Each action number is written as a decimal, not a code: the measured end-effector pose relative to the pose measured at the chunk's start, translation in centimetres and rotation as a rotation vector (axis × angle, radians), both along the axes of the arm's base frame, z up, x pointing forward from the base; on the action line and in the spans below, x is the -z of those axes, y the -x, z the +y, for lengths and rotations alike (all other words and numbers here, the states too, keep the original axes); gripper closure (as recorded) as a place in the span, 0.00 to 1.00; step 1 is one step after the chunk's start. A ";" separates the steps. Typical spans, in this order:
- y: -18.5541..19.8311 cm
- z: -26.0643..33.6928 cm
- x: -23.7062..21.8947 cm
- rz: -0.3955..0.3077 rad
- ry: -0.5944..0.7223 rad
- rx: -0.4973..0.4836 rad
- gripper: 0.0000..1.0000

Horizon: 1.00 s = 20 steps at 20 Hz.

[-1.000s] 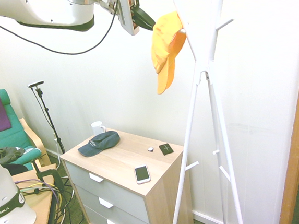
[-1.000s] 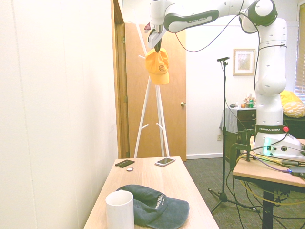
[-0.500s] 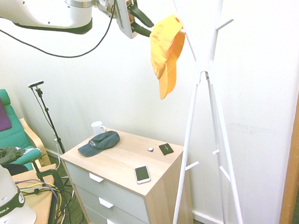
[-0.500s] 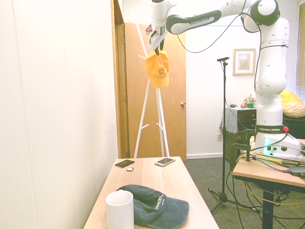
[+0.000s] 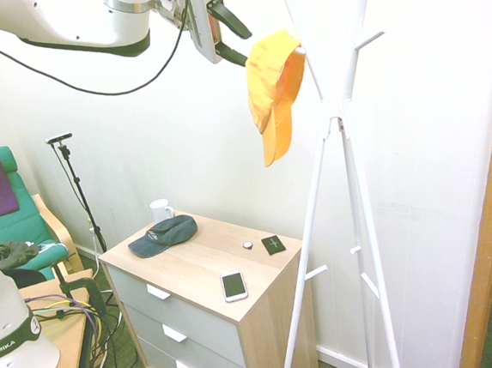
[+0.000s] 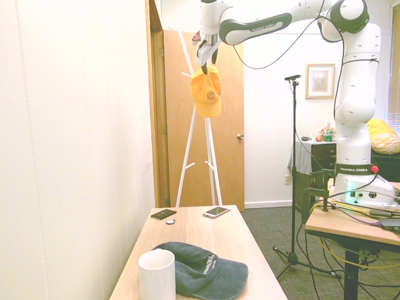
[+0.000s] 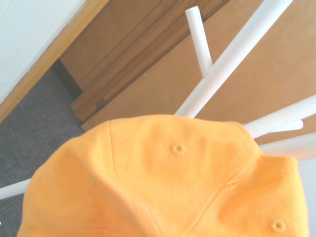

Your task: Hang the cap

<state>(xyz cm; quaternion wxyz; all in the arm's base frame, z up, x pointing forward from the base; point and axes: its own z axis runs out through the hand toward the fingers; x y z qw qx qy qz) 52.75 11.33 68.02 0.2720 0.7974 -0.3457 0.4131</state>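
Tool (image 5: 235, 35) now wide open, off cap (image 5: 272, 83)

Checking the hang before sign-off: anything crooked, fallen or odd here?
Nothing stands out. The cap hangs from a peg of the coat stand, brim pointing down, and the open gripper is beside it, not gripping. On the dresser, the navy cap, mug and phone lie undisturbed.

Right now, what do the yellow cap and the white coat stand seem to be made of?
The cap: apparently woven cotton-like fabric, matte; stitched seams and eyelets show in the wrist view. The coat stand: smooth white round poles, probably painted wood or metal; the even coating hides which.
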 end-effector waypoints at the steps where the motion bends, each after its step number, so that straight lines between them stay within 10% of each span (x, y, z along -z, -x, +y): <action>1: 0.0 -0.1 0.1 0.001 0.000 0.001 0.00; 10: 1.7 1.4 0.0 0.106 -0.304 -0.068 0.00; 20: 6.2 5.1 0.6 0.483 -0.745 -0.212 0.00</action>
